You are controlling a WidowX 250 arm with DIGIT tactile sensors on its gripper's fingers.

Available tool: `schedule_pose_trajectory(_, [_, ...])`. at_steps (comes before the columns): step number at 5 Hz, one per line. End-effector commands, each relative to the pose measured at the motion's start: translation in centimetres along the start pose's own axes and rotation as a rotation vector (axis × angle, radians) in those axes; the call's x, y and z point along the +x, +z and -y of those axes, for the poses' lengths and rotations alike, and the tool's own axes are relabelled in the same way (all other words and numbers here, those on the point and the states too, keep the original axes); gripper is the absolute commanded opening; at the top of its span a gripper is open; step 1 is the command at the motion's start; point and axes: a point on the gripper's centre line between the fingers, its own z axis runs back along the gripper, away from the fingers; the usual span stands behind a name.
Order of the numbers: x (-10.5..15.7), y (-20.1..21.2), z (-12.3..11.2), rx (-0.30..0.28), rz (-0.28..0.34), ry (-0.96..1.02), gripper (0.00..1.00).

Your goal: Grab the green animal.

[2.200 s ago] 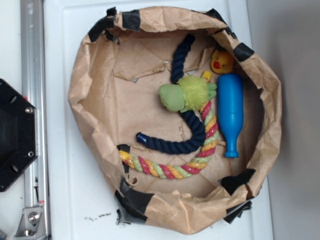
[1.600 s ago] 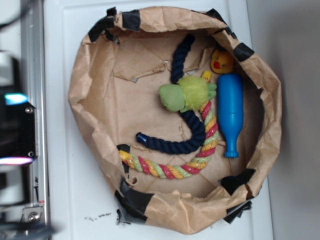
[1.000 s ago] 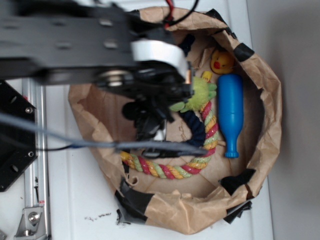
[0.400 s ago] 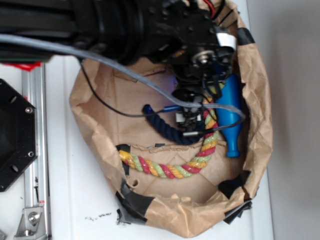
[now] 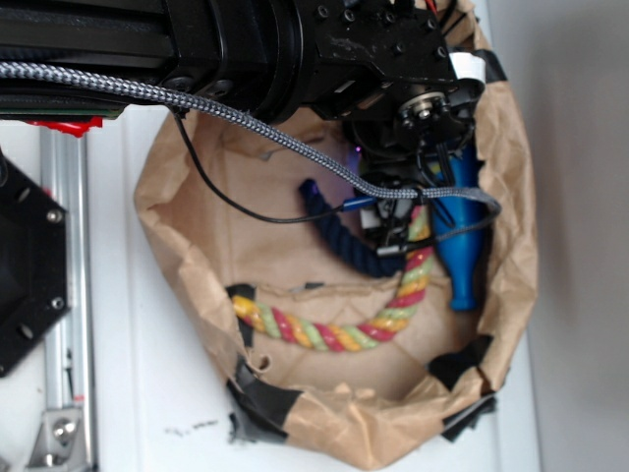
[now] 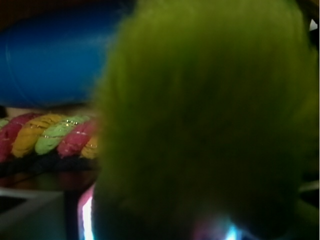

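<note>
Exterior view: black arm (image 5: pixel 246 49) reaches in from the upper left, across the top of a brown paper bowl (image 5: pixel 187 285) patched with black tape. Bowl sits on a white counter (image 5: pixel 138 393). Arm's wrist end and tool (image 5: pixel 398 231) are down inside the bowl, upper right part, over the spot between the navy rope (image 5: pixel 339 231) and the blue bottle (image 5: pixel 462 246). A braided grey cable (image 5: pixel 226 113) loops from the arm across the bowl to the tool.

Green animal (image 6: pixel 205 115): not visible from the exterior view, hidden under the arm. Wrist view is filled by its fluffy lime-green fur, blurred, very close to the lens, taking up the centre and right of the frame.

Tool state: cannot tell. No fingers are distinguishable in either view; the wrist view shows only fur and a glow of pink and blue light at the bottom edge.

Around the toy, wrist view: bottle is a blue mass at upper left behind the fur. Below it the braided rope (image 6: pixel 50 135) runs pink, yellow, green, touching or just beside the fur's left edge.

Exterior view: braided rope curves along the bowl floor from lower left up to the tool, lying just beside the bottle's neck. Navy rope emerges left of the tool, blue tip pointing up-left.
</note>
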Motion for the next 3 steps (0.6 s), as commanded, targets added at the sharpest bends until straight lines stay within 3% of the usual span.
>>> schedule_pose_trajectory(1, [-2.7,10.8,2.2,0.114,0.044,-0.198,0.00])
schedule_pose_trajectory(2, [-4.6,15.2,2.9,0.102,-0.014,-0.116,0.00])
schedule_pose_trajectory(3, [-5.1,16.5,3.1,0.060,0.020,-0.071,0.00])
